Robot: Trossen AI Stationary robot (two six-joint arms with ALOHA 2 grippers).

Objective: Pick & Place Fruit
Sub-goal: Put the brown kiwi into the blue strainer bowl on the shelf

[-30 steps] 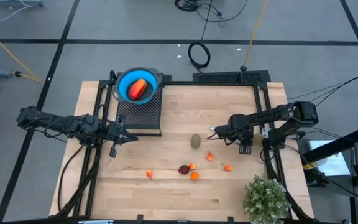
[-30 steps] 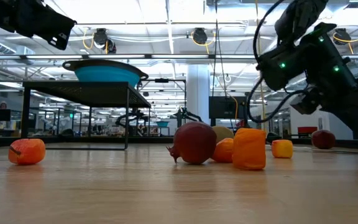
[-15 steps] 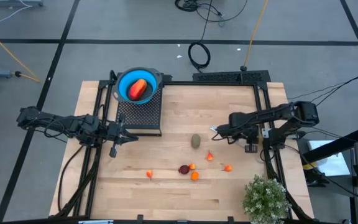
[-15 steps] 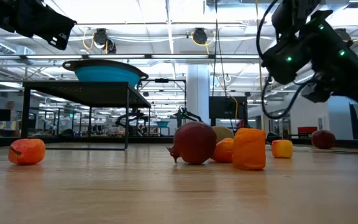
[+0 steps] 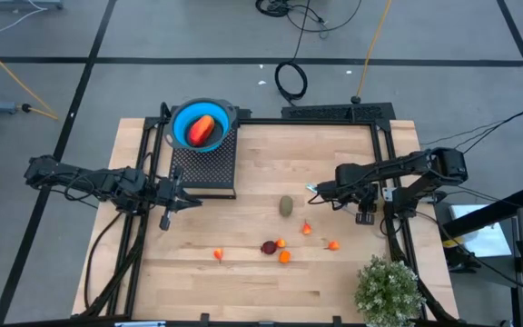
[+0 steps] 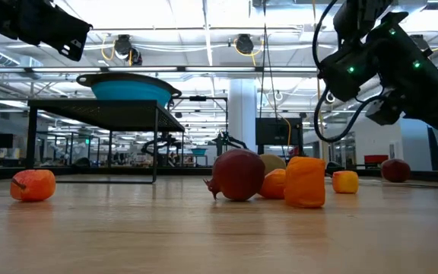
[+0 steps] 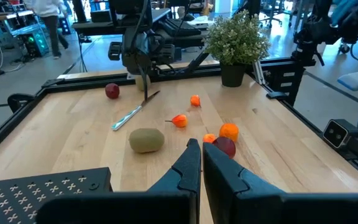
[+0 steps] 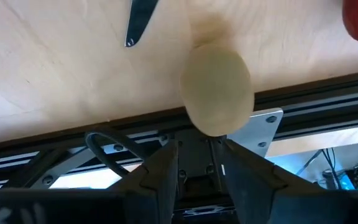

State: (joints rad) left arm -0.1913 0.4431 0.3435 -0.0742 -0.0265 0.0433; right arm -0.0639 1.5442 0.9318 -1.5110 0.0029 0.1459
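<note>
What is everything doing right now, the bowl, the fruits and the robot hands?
Blue bowl: upright on black rack, holding red-orange fruit.
Brownish-green oval: lying on table, untouched.
Dark red fruit: lying on table.
Left gripper: shut, empty.
Right gripper: right by pale fruit.

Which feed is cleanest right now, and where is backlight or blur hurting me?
High view: even light, sharp, but the orange fruits are tiny. Low view: bright ceiling lights behind leave the right arm in silhouette; the dark red fruit is clear. Right wrist view: the pale round fruit is close and soft-edged.
</note>
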